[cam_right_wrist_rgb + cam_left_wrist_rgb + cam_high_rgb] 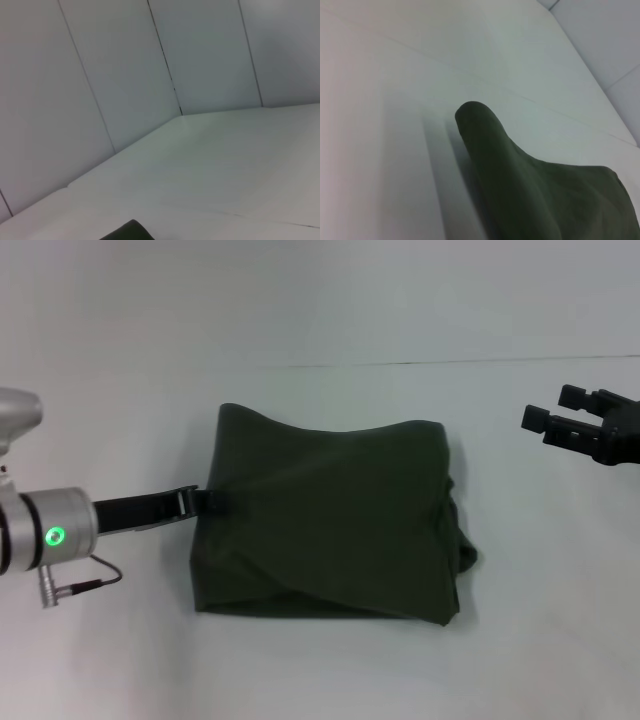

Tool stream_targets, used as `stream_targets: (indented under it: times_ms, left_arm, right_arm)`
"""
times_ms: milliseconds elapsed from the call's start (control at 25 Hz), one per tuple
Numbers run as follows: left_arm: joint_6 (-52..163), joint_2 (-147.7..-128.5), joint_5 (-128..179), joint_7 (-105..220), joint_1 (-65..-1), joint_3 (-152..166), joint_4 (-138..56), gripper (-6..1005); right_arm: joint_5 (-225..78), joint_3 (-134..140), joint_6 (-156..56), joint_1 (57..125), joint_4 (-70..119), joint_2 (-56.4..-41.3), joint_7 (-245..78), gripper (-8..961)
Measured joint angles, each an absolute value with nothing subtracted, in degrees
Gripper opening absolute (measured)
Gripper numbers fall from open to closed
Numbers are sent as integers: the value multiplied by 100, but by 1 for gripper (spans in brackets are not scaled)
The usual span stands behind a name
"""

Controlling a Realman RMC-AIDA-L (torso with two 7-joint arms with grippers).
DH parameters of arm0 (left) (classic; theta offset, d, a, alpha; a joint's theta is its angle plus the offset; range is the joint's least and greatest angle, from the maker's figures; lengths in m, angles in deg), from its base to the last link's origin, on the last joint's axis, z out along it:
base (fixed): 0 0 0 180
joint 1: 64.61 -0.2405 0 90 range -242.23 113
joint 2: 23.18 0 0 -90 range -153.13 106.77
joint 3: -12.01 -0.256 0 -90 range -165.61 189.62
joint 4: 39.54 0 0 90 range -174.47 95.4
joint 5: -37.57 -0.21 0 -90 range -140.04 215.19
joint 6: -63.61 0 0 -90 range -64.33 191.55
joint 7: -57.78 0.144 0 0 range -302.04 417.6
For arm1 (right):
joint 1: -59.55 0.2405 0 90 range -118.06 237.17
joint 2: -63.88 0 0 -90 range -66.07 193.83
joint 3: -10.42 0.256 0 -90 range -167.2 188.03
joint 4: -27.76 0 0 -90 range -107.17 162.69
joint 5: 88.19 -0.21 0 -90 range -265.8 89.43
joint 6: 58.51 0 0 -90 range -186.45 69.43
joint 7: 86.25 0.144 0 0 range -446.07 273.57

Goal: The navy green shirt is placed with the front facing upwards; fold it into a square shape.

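We are seeing the shirt (325,515) lying in the middle of the white table (320,670), folded into a rough rectangle with only plain green cloth facing up; any lettering or collar is hidden from us. Its near edge is lying flat and fairly straight, while on the robot's right side some loose cloth is bunching out past the fold. A diagonal crease is running across the near part.

Our left gripper (205,501) is reaching in low and level from the left, its dark fingertips touching the shirt's left edge about halfway along. We cannot tell whether the fingers are pinching the cloth or merely resting against it. In the left wrist view we are looking along a raised, rounded hump of shirt (530,185), with none of the fingers showing.

Farther back, our right gripper (560,423) is hovering well apart from the shirt, to its right, fingers spread and holding nothing. The right wrist view is catching only a dark sliver of shirt (127,232) at its edge.
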State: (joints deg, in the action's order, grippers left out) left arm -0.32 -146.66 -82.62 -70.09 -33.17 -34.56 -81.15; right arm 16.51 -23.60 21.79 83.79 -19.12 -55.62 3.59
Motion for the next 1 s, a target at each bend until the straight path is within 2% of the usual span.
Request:
stream_targets:
  times_ms: [600, 1000]
  left_arm:
    - [-310, -14692, -8223, -6030, -3519, -2971, -8155, 137]
    - [-480, -14651, -8250, -5802, -3619, -2460, -8478, 456]
  right_arm:
    - [1649, -2413, 2195, 8511, -1856, -5574, 383, 885]
    - [1639, -2405, 2297, 8509, -1855, -5574, 199, 885]
